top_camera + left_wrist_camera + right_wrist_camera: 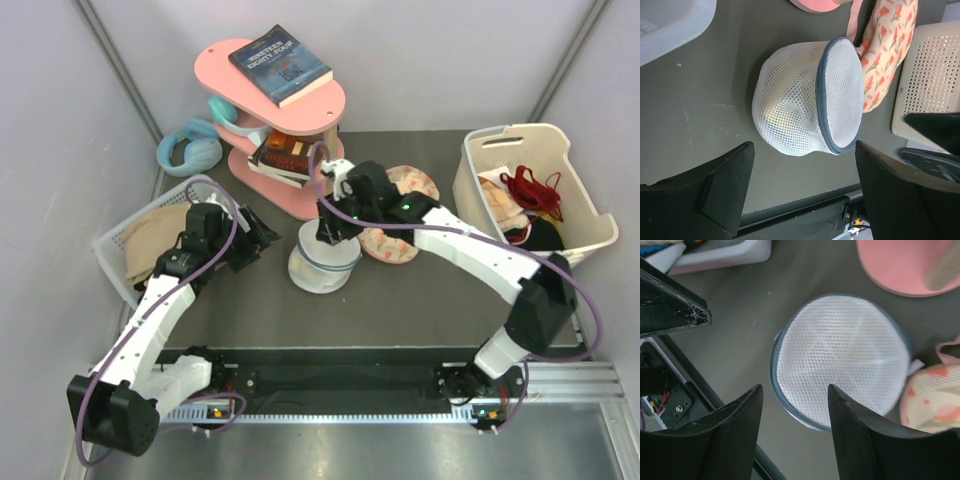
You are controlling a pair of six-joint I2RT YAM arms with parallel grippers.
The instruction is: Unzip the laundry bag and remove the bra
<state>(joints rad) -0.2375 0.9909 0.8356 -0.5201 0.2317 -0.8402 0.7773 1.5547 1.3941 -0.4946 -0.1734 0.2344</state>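
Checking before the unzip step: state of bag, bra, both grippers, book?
Laundry bag: zip looks shut, sitting on table, unheld.
Bra: inside bag, faint yellow through mesh.
Left gripper: open, empty.
Right gripper: open, empty, above bag.
Book: closed, atop pink shelf.

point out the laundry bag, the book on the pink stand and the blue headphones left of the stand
laundry bag [790, 115], left wrist view, on its white mesh side wall
book [280, 63], top external view, middle of its dark cover
blue headphones [202, 154], top external view, on one ear cup
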